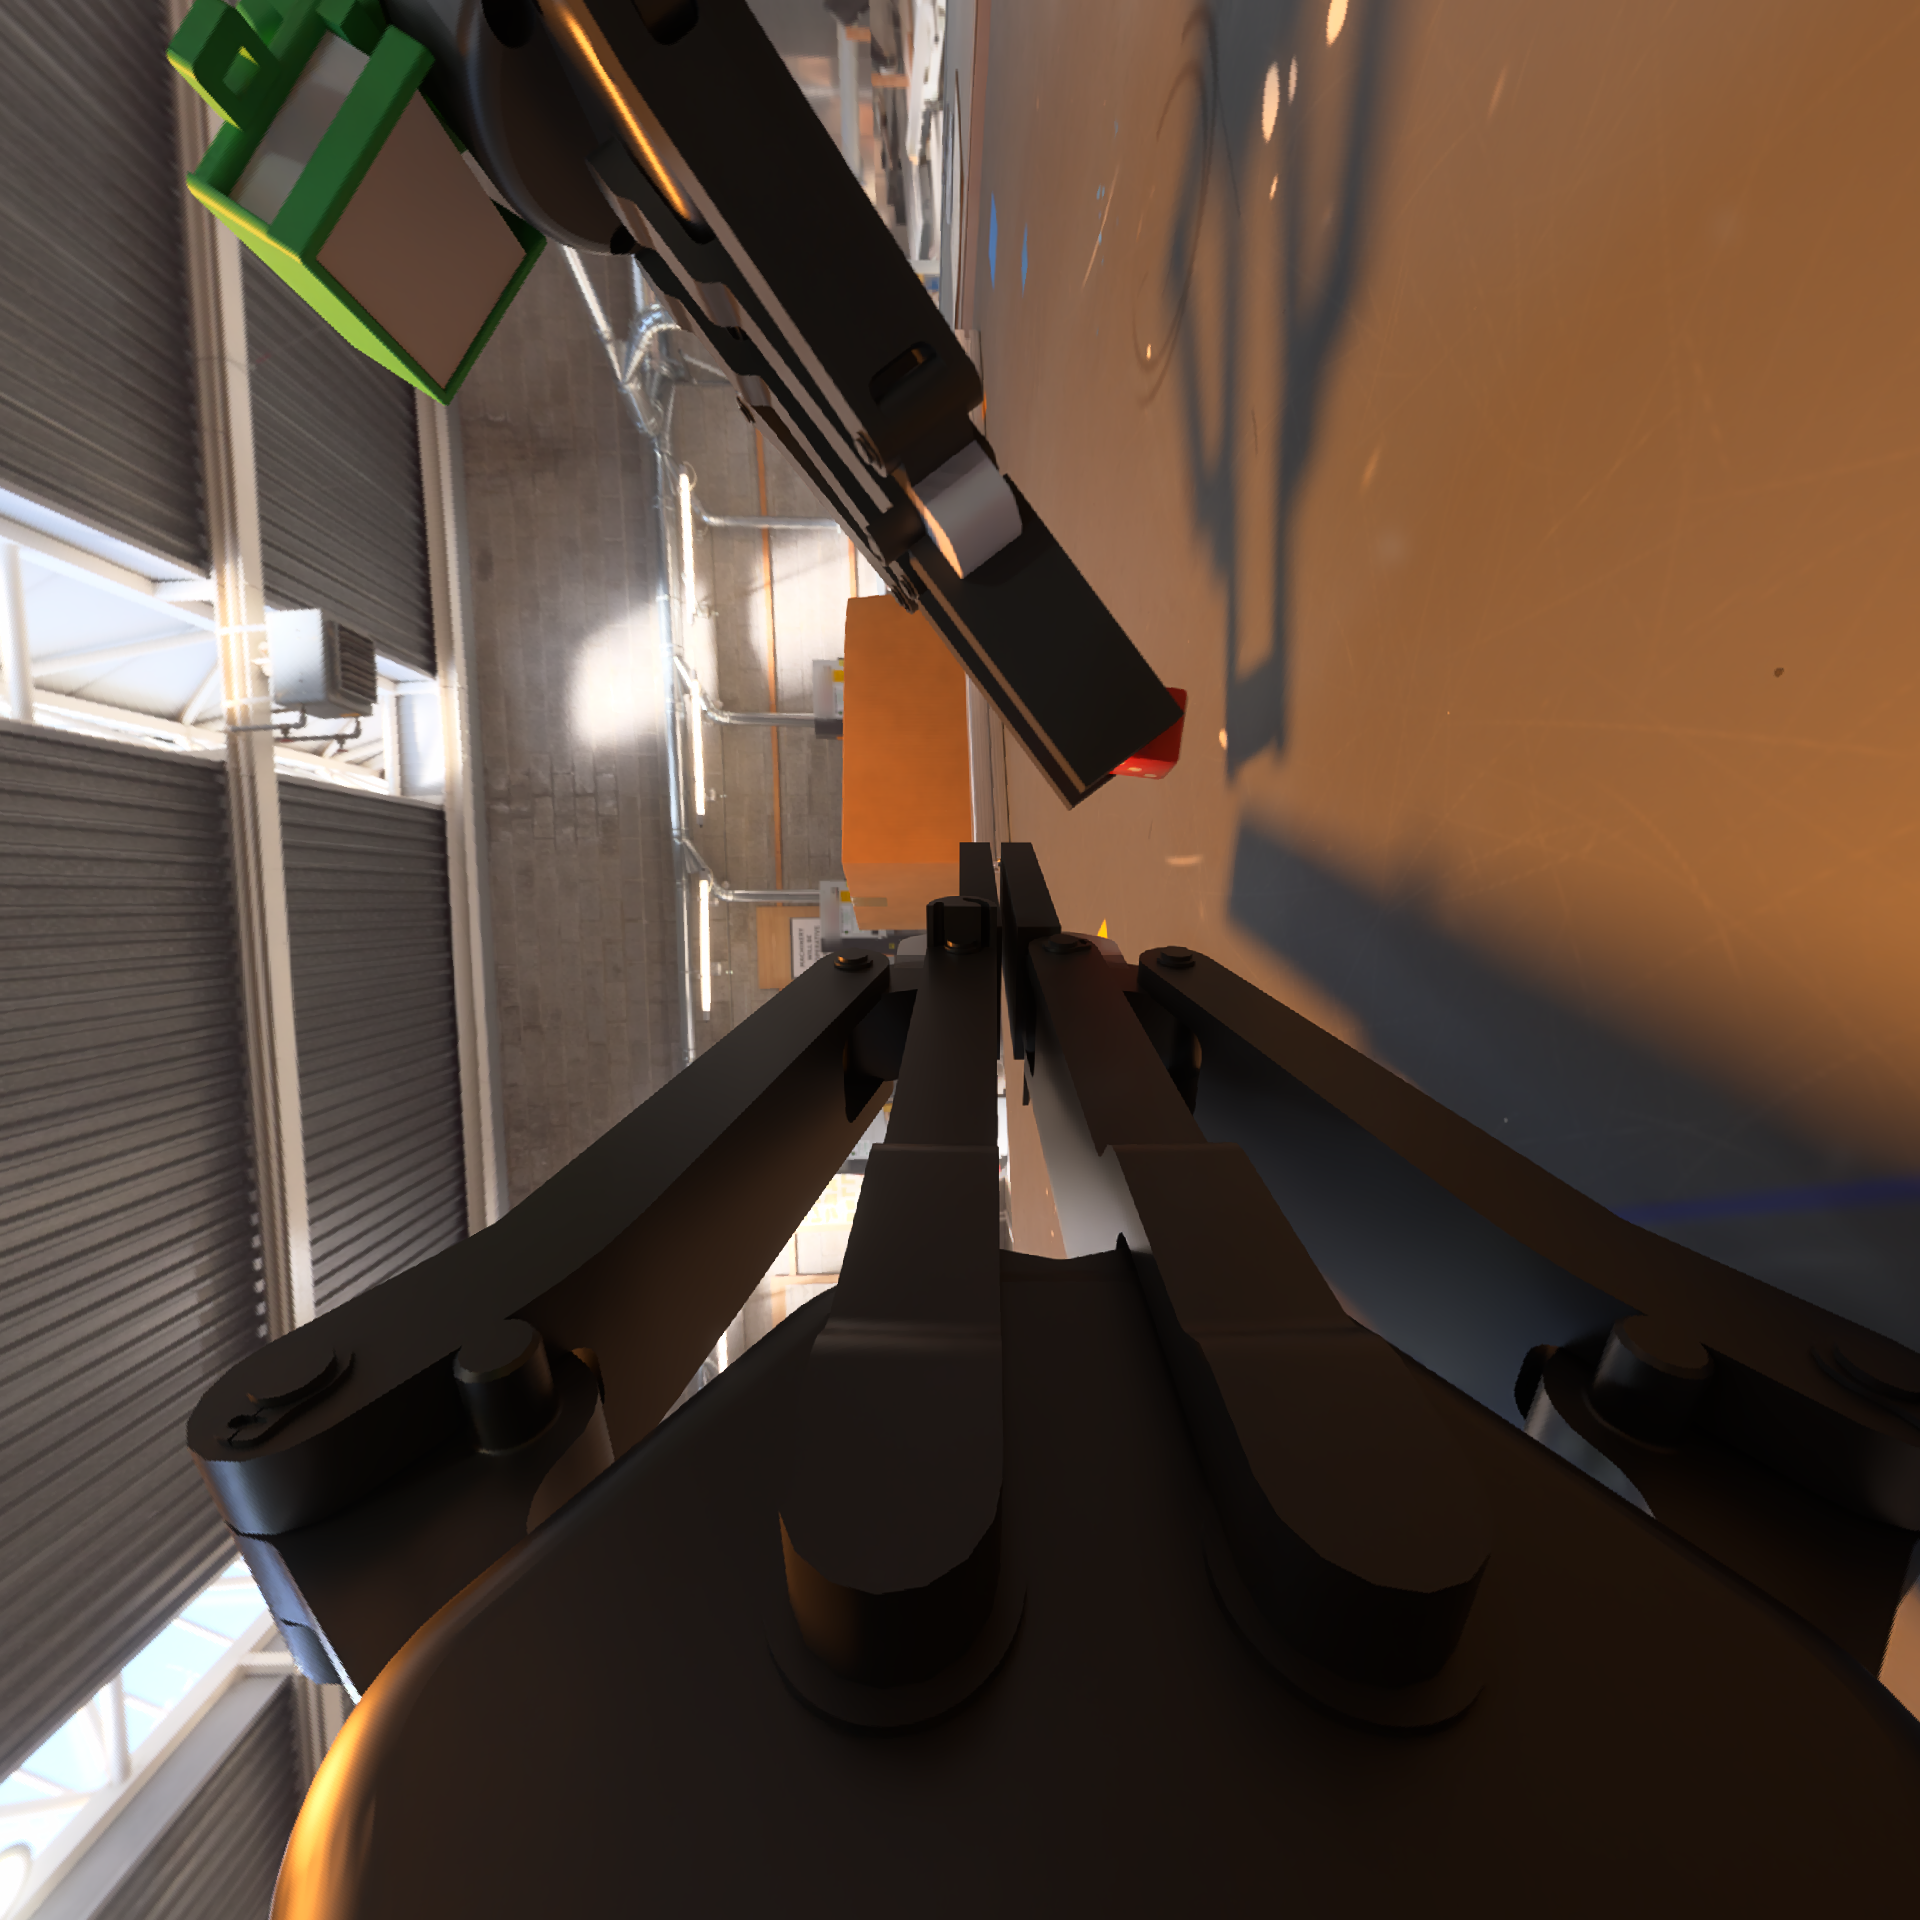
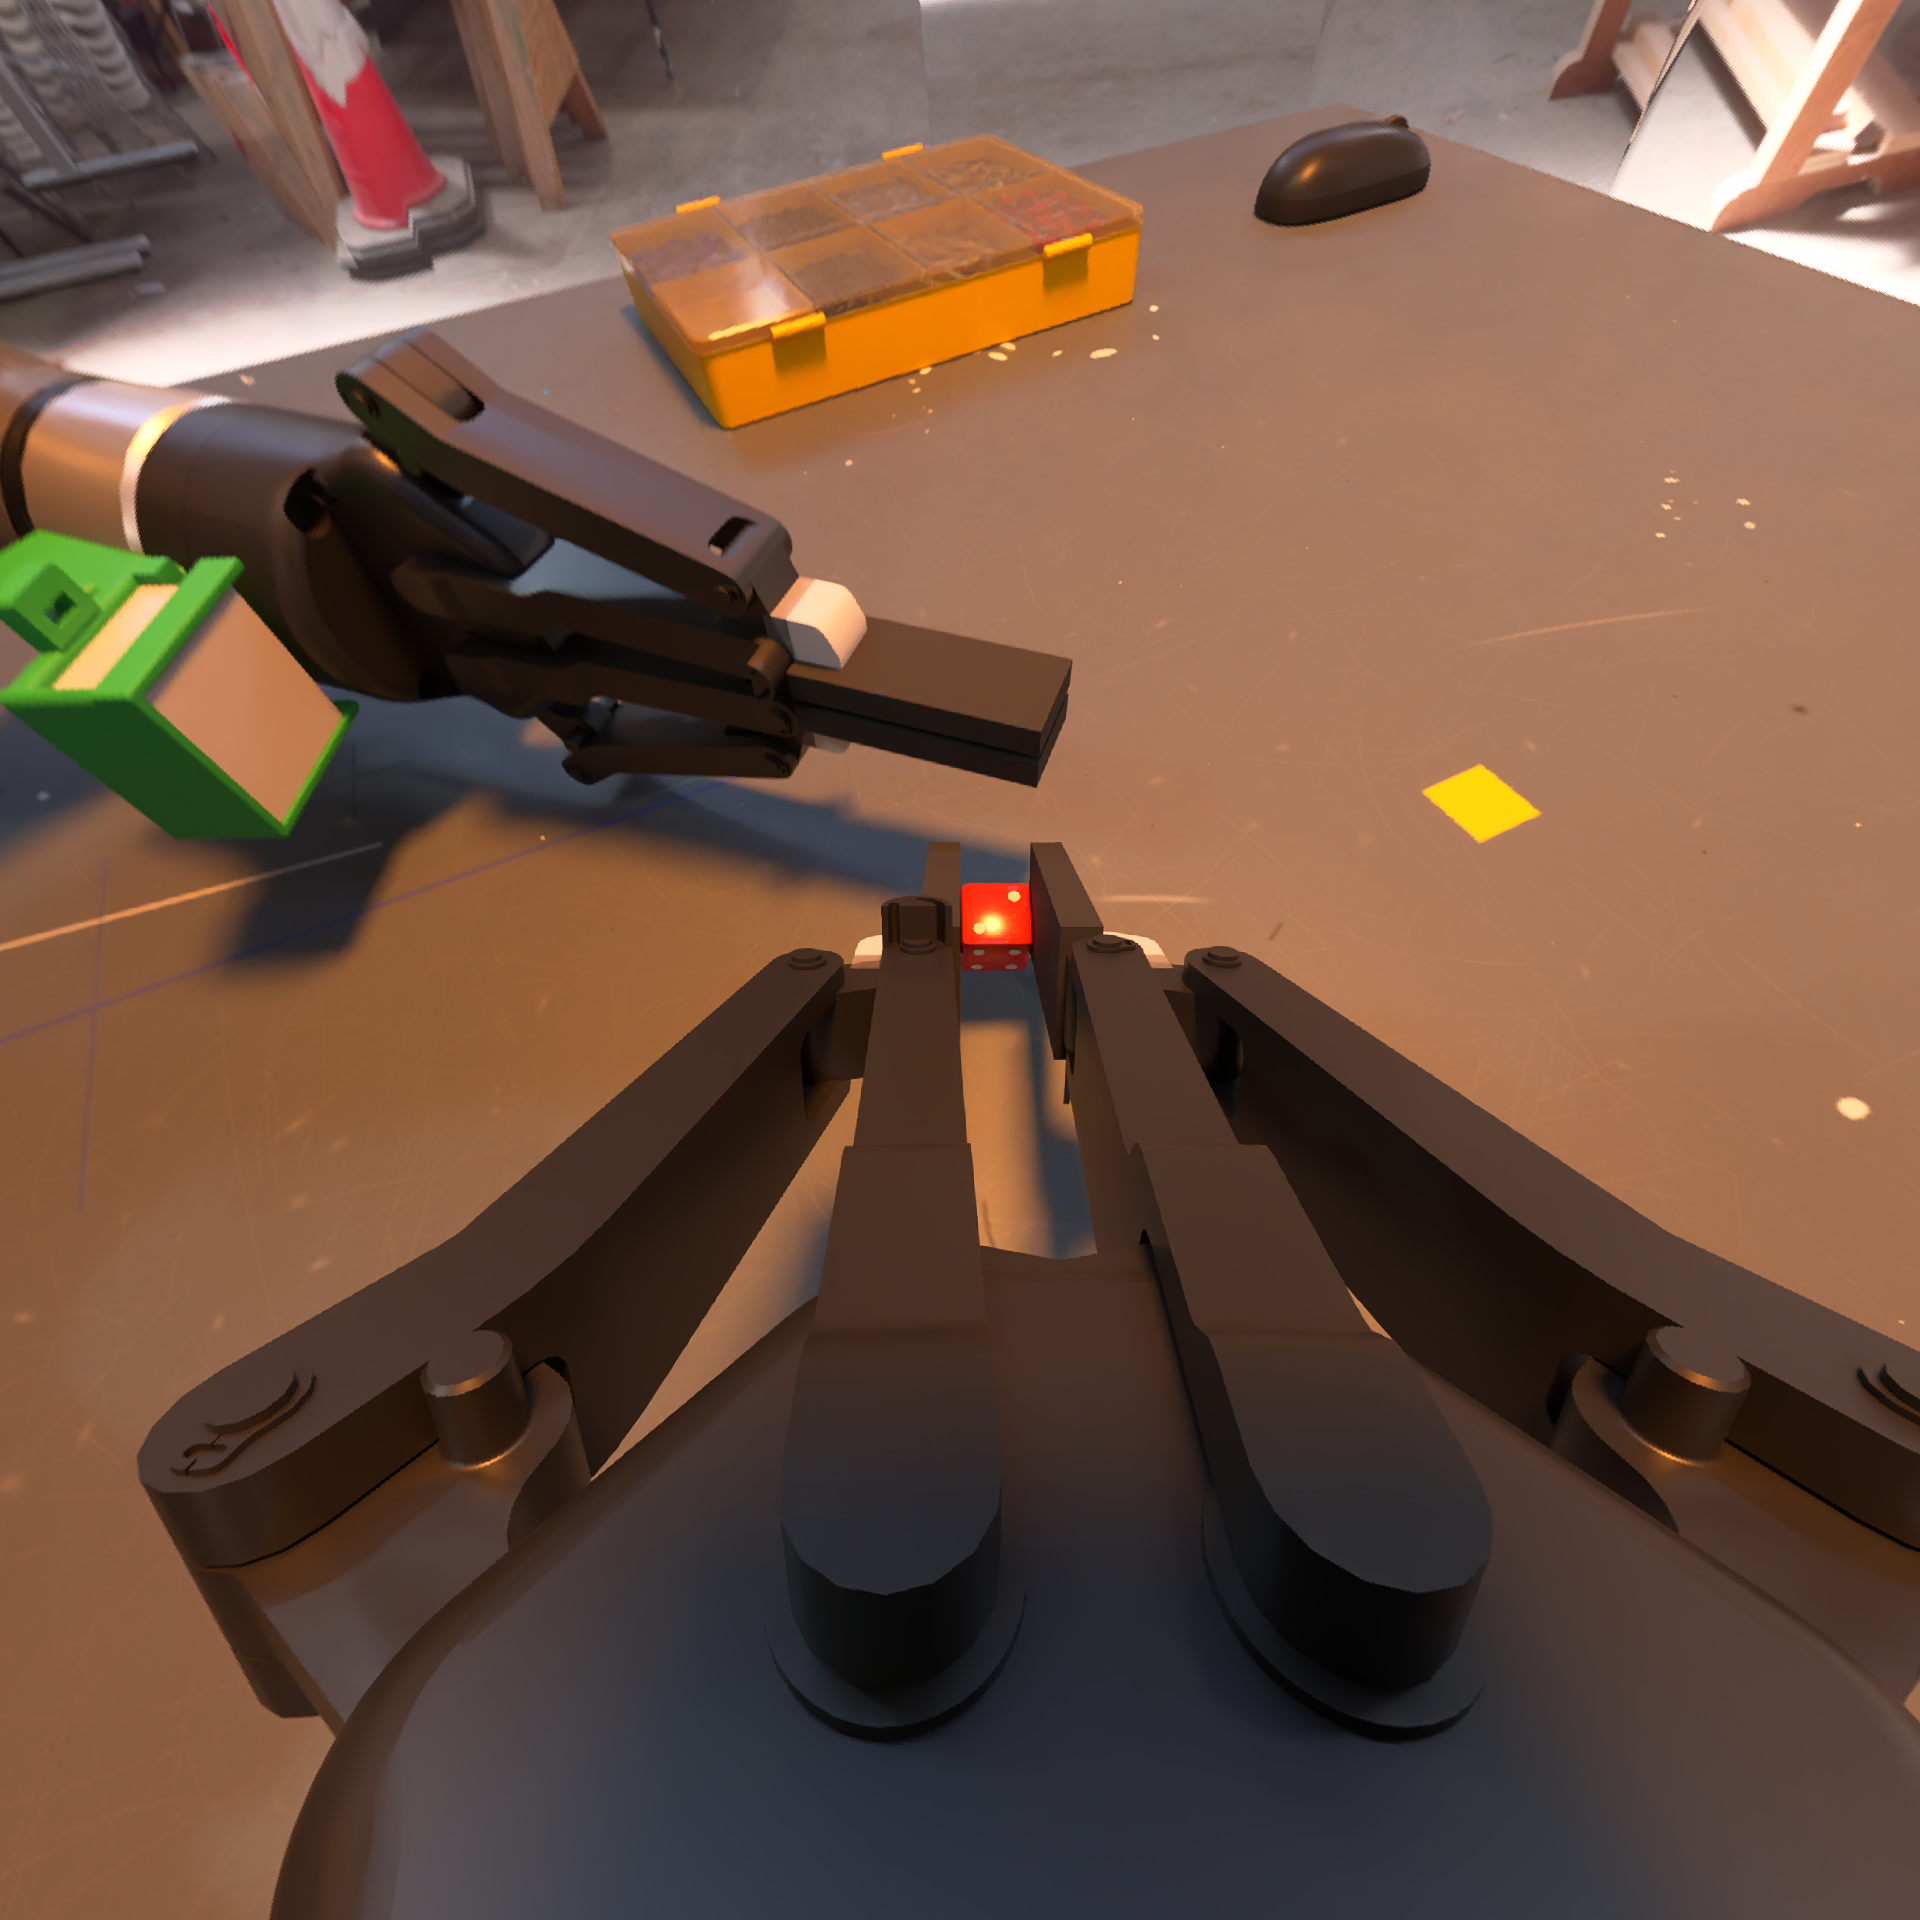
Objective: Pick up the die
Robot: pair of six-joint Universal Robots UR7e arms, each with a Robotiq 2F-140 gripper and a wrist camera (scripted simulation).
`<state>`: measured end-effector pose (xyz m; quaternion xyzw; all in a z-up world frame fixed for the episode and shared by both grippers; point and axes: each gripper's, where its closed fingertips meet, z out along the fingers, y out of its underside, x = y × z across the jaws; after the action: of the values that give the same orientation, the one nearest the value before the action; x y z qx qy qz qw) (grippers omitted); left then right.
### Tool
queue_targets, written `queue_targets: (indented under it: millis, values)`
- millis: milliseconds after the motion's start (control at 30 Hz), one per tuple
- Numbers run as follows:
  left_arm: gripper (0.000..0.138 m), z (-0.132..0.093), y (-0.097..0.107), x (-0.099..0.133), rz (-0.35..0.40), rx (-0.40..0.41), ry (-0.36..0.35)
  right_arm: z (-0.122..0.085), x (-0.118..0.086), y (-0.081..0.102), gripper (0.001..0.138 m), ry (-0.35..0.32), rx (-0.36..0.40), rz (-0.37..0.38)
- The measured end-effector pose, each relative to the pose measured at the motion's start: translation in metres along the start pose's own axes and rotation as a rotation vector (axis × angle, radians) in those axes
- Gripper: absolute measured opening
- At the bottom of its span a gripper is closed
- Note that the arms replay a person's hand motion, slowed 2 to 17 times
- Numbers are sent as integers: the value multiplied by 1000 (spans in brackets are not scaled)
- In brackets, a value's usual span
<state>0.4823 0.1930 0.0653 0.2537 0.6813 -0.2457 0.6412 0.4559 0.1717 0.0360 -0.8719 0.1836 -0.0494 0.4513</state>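
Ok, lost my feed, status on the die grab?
Right gripper shut on red die, just above the table. Left gripper shut, empty, hovering nearby. Nothing blocking.

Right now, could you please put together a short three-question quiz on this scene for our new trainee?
1. True or false: the red die sits between the fingers of the right gripper.
2. The left gripper is: A) wide open, B) shut with nothing in it, C) holding the die.
3. Fill in: the orange organizer box with a clear lid stands at the far side of the ____, with a dark rounded object to its right.

Key: 1 true; 2 B; 3 table.
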Motion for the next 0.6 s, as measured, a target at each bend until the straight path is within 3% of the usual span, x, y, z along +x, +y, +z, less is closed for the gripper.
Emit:
queue_targets:
  millis: [300,600]
  values:
    - [3,3,2,4,-18,-26,23,0,1,-9,18,-42,55,107]
    - [3,4,1,7,-34,-30,46,-1,7,-13,18,-3,80,119]
